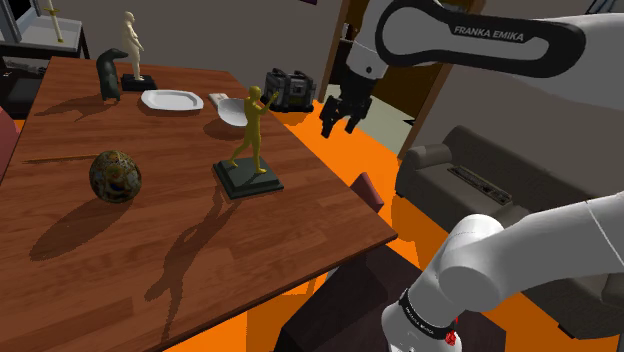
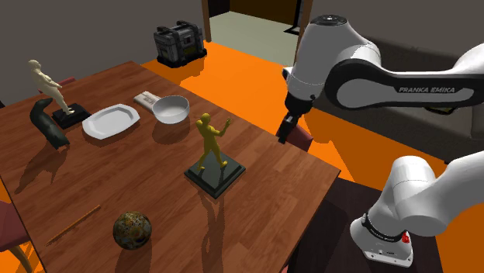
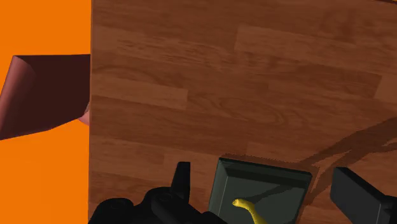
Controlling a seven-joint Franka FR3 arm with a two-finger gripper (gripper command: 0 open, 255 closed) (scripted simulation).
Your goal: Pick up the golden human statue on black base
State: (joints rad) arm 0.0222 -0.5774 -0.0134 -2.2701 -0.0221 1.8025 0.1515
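1. I see the gripper (image 1: pixel 338 127) hanging in the air near the table's edge on the sofa side. It is to the shoulder view's right of the golden statue (image 1: pixel 251 128) and apart from it.
2. In the wrist view its two black fingers (image 3: pixel 181 183) stand well apart, so the hand is spread and clasps nothing.
3. The statue's dark square base (image 3: pixel 262 184) shows between those fingers in that view, down on the wood beneath the hand. Neither finger touches it, and a bit of the gold figure shows over it.
4. The statue stands upright on the brown wooden table (image 1: pixel 270 240) with one arm raised, close to the table edge nearest the arm.
5. In the shoulder view a pale bowl (image 1: pixel 232 109) sits on the table just behind the statue. A white plate (image 1: pixel 171 99) lies near the bowl, on its left.
6. Further back a cream figurine (image 1: pixel 131 42) stands upright on its own black block, and a dark curved figure (image 1: pixel 110 78) sits just beside it.
7. A mottled ball (image 1: pixel 115 175) rests on the table well to the shoulder view's left of the golden statue.
8. A black case (image 1: pixel 290 88) sits on the orange floor (image 1: pixel 345 158) beyond the table. A grey sofa (image 1: pixel 480 170) stands on the shoulder view's right.
9. In the wrist view a maroon chair back (image 3: pixel 44 92) sits just beside the table's edge, over the orange floor.
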